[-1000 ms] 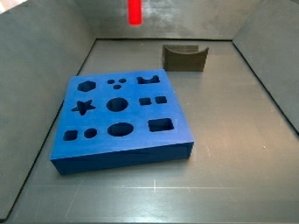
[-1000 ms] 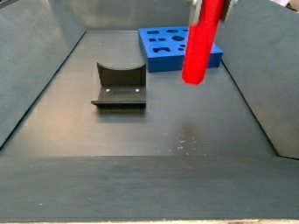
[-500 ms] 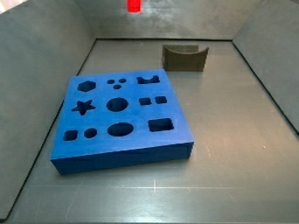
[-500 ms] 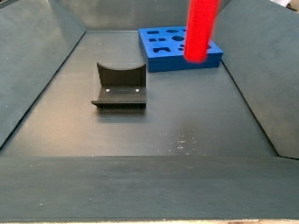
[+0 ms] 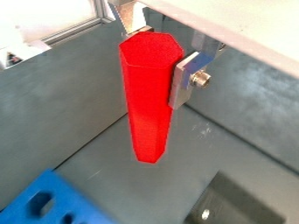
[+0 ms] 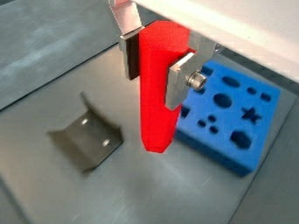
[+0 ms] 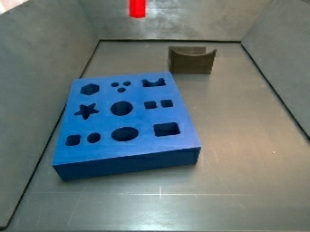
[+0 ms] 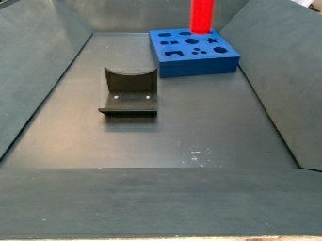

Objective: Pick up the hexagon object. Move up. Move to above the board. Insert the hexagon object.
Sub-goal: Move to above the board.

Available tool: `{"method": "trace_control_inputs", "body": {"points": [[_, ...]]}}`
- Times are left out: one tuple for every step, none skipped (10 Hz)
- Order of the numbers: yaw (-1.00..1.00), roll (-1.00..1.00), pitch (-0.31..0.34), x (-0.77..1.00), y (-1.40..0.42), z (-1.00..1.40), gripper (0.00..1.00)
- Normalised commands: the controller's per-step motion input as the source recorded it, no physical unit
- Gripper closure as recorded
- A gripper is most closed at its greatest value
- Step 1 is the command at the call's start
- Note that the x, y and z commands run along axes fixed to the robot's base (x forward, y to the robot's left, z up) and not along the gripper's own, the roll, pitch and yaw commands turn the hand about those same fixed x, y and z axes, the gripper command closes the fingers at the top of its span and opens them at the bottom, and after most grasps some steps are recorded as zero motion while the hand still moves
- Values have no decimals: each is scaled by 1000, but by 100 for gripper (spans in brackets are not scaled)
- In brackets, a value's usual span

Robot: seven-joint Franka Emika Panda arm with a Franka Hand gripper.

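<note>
The hexagon object point(image 5: 146, 96) is a tall bright red rod hanging upright, clamped between my gripper's silver fingers point(image 5: 187, 74). My gripper point(image 6: 158, 66) is shut on it, high above the floor. In both side views only the rod's lower end shows at the top edge point(image 7: 137, 8) point(image 8: 201, 15); the gripper itself is out of frame there. The board point(image 7: 123, 120) is a thick blue square block with several shaped holes, lying flat on the floor. It also shows in a side view point(image 8: 191, 50) and in both wrist views point(image 6: 228, 109) point(image 5: 47, 199), below and beside the rod.
A dark L-shaped fixture point(image 8: 127, 92) stands on the grey floor apart from the board; it also shows in a side view point(image 7: 191, 59) and a wrist view point(image 6: 86, 142). Sloping grey walls enclose the floor on all sides.
The red rod has risen in the gripper: a second ago much of it showed in one side view, now only its lower end shows at the top edge. The board and fixture have not moved.
</note>
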Motion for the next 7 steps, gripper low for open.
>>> {"method": "trace_control_inputs", "body": {"points": [[-2,-19,77,109,-1000,179,100],[-1,-12,71,113,-1000,182,100],[6,-7,75,117,-1000,185,100],[3,-4,81,123,-1000,187,100],[8,-8,109,140,-1000,191,100],[9,6,122,151,-1000,195,100],[7,-9,145,182,-1000,202,100]]}}
